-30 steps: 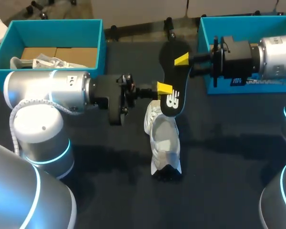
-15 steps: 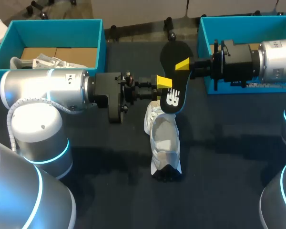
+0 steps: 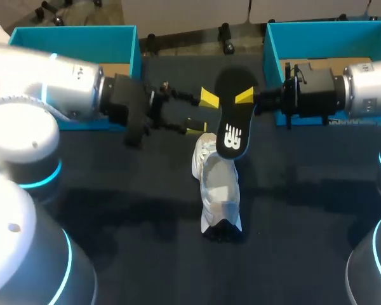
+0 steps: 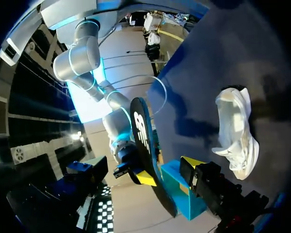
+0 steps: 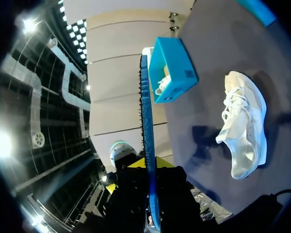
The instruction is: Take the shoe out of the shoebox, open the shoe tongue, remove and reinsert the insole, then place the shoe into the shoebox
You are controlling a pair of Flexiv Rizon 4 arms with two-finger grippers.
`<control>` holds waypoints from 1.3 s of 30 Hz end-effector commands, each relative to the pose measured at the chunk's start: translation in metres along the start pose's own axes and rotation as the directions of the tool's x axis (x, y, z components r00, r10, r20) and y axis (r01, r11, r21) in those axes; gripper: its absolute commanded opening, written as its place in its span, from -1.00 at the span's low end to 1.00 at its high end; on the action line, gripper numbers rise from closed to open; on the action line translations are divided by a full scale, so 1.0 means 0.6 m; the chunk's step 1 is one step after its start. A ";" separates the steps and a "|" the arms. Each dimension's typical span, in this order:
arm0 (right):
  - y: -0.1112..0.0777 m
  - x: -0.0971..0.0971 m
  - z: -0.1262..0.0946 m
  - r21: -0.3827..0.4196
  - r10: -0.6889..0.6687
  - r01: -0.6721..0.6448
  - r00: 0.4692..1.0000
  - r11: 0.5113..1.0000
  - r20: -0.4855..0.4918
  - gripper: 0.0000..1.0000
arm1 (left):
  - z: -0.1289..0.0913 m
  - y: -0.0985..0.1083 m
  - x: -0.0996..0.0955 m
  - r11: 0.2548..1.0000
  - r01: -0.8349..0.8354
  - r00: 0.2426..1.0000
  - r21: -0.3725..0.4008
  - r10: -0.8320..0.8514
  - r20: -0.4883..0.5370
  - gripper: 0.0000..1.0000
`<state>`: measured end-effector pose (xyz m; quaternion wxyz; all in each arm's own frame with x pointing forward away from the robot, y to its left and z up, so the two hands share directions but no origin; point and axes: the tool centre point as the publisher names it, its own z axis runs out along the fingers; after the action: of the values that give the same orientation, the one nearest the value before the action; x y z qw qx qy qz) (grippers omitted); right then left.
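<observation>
**Head view.** The right claw (image 3: 242,98) comes in from the right side and is closed on the black insole (image 3: 230,114), holding it in the air by one long edge. A white logo (image 3: 232,135) is printed on the end of the insole that hangs lowest from this claw. The left claw (image 3: 202,111) comes in from the left. Its two yellow fingers are spread wide with nothing between them, and they are just beside the opposite edge of the insole. The white shoe (image 3: 217,187) lies on the dark table (image 3: 114,241), below both claws. I cannot tell if the insole touches it. A blue left shoebox (image 3: 130,47) is behind the left claw and a blue right shoebox (image 3: 273,44) is behind the right claw.

**Left wrist view.** Both own fingertips show. The insole (image 4: 143,145) stands ahead of them, clamped by the right claw (image 4: 143,177). The logo (image 4: 139,127) faces this camera. The right shoebox (image 4: 177,187) is near one fingertip. The shoe (image 4: 235,131) lies to the side on the table (image 4: 223,58).

**Right wrist view.** The insole (image 5: 145,121) is seen on its thin edge. It runs straight out from the right claw (image 5: 150,170), whose fingers press it from two sides. The shoe (image 5: 245,121) stands on its sole beside the claw, on the table (image 5: 223,43). Ahead is the left shoebox (image 5: 174,63) with a small label (image 5: 189,74), too small to read.
</observation>
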<state>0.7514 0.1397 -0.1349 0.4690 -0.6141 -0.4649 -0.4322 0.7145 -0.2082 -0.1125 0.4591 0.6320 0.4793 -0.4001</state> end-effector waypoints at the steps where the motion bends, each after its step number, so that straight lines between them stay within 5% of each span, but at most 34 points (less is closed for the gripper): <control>1: -0.001 -0.002 0.003 0.006 0.006 -0.007 1.000 1.000 0.019 -1.00 | -0.016 0.013 -0.017 0.998 0.031 0.982 0.063 -0.019 -0.186 1.00; 20: -0.014 -0.032 0.013 0.022 -0.011 0.010 0.999 1.000 0.031 -1.00 | -0.001 0.022 -0.060 0.962 0.272 0.849 0.013 -0.234 -0.473 1.00; 35: -0.007 -0.048 0.001 0.034 -0.068 0.066 0.996 0.997 0.055 -1.00 | -0.001 0.022 -0.060 0.962 0.272 0.849 0.013 -0.234 -0.473 1.00; 39: -0.007 -0.049 0.003 0.042 -0.069 0.067 0.996 0.997 0.053 -1.00 | 0.001 0.018 -0.074 0.956 0.292 0.779 -0.017 -0.248 -0.576 1.00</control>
<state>0.7407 0.1357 -0.1621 0.4528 -0.6003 -0.5056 -0.4231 0.7186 -0.2157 -0.0782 0.2435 0.6520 0.6501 -0.3049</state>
